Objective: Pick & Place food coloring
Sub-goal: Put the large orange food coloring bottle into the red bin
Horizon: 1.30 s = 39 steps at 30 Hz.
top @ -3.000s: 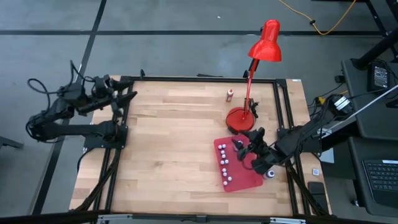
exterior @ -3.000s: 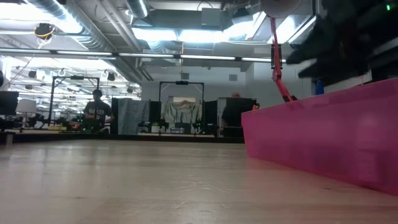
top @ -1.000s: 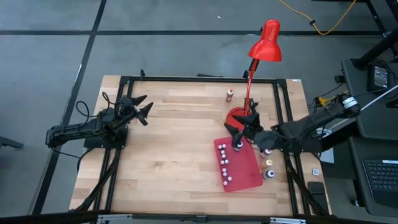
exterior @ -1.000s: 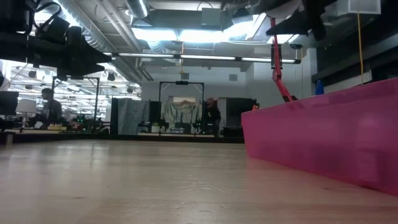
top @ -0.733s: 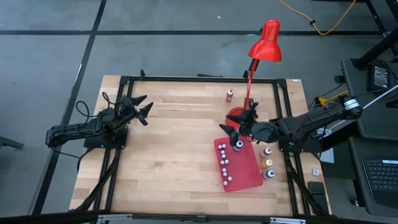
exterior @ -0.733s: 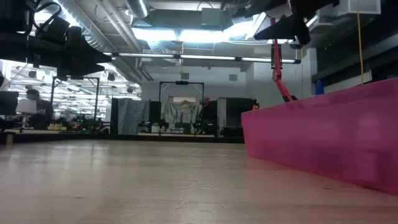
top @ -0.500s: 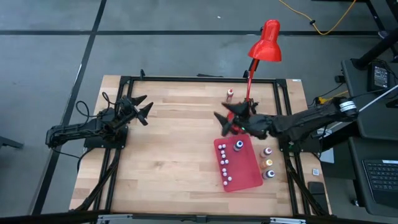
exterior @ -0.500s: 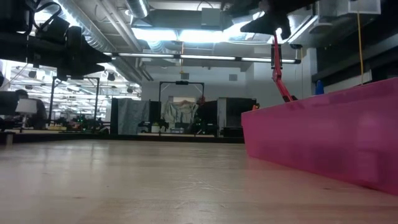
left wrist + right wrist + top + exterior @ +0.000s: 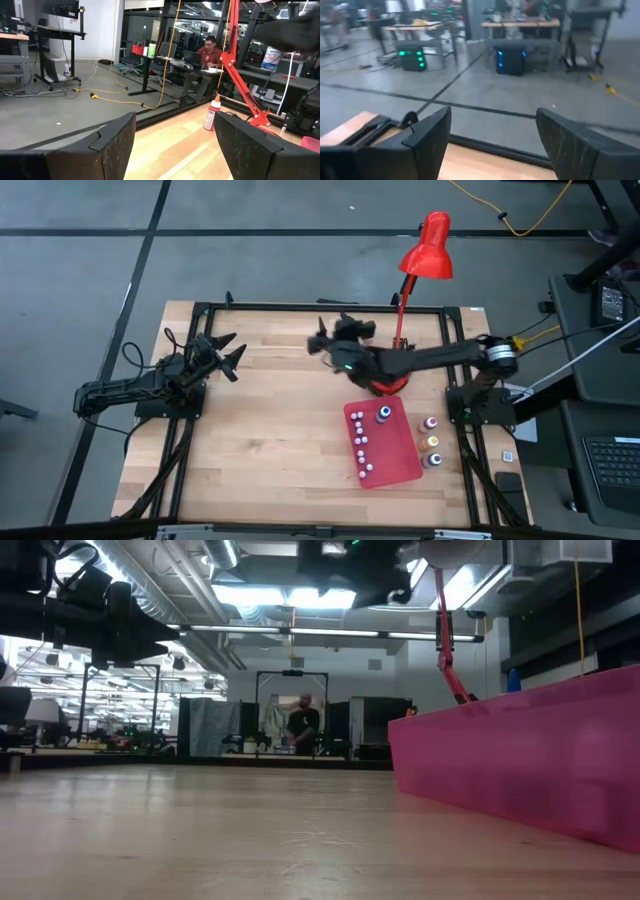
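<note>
The food coloring stands at the table's right. Several tiny whitish bottles (image 9: pixel 361 452) and a blue-capped one (image 9: pixel 384 414) sit upright on the red mat (image 9: pixel 400 455). Three coloured bottles (image 9: pixel 432 442) stand on the wood just right of the mat. One red-capped bottle (image 9: pixel 212 114) stands near the far edge by the lamp. My right gripper (image 9: pixel 325 335) is open and empty (image 9: pixel 494 112), raised above the far middle of the table, well away from the mat. My left gripper (image 9: pixel 232 355) waits open (image 9: pixel 175 117) over the left side.
A red desk lamp stands with its round base (image 9: pixel 388 383) just beyond the mat, partly under my right arm, and its head (image 9: pixel 428 248) past the far edge. Black frame rails (image 9: pixel 300 308) run along the table's edges. Bare wood (image 9: pixel 270 430) spans the middle and near-left.
My right gripper has drawn away from the blue-capped bottle on the mat's far end, risen, and swung quickly toward the table's far edge and left, the arm stretching out across the lamp base. The bottles have stayed upright where they were.
</note>
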Motion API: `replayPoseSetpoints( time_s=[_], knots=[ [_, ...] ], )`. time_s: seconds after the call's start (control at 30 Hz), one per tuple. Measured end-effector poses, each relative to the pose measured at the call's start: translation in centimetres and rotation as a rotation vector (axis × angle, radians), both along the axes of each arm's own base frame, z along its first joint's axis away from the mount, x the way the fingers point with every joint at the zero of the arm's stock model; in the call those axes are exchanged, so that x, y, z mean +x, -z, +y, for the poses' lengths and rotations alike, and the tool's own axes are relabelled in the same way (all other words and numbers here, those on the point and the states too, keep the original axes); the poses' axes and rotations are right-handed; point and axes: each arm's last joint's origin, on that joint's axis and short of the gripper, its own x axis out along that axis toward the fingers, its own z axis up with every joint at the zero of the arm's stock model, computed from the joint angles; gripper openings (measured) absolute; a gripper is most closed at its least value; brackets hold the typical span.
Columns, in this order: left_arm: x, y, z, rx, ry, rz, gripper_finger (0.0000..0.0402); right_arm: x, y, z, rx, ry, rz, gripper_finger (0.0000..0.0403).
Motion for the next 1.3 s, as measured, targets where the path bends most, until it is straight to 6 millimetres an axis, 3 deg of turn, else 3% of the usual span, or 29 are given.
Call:
replayPoseSetpoints(
  time_s=[0.13, 0.23, 0.43, 0.57, 0.73, 1.03, 1.3],
  knots=[
    [0.0, 0.0, 0.0, 0.0, 0.0, 0.0, 0.0265, 2.6, 0.9, -2.5, 0.118, 0.084, -0.043, 0.0291],
    [0.0, 0.0, 0.0, 0.0, 0.0, 0.0, 0.0265, 3.4, 3.0, -4.2, 0.256, 0.126, -0.058, 0.0291],
    [0.0, 0.0, 0.0, 0.0, 0.0, 0.0, 0.0265, 2.3, 7.9, -6.3, 0.51, 0.286, -0.113, 0.0291],
    [0.0, 0.0, 0.0, 0.0, 0.0, 0.0, 0.0265, 0.8, 9.9, -7.0, 0.562, 0.394, -0.09, 0.0291],
    [0.0, 0.0, 0.0, 0.0, 0.0, 0.0, 0.0265, -0.3, 11.2, -7.9, 0.63, 0.447, -0.066, 0.0291],
    [0.0, 0.0, 0.0, 0.0, 0.0, 0.0, 0.0265, -1.6, 11.4, -8.9, 0.653, 0.52, 0.017, 0.0291],
    [0.0, 0.0, 0.0, 0.0, 0.0, 0.0, 0.0265, -2.6, 11.6, -8.7, 0.682, 0.604, 0.044, 0.0291]
  ],
)
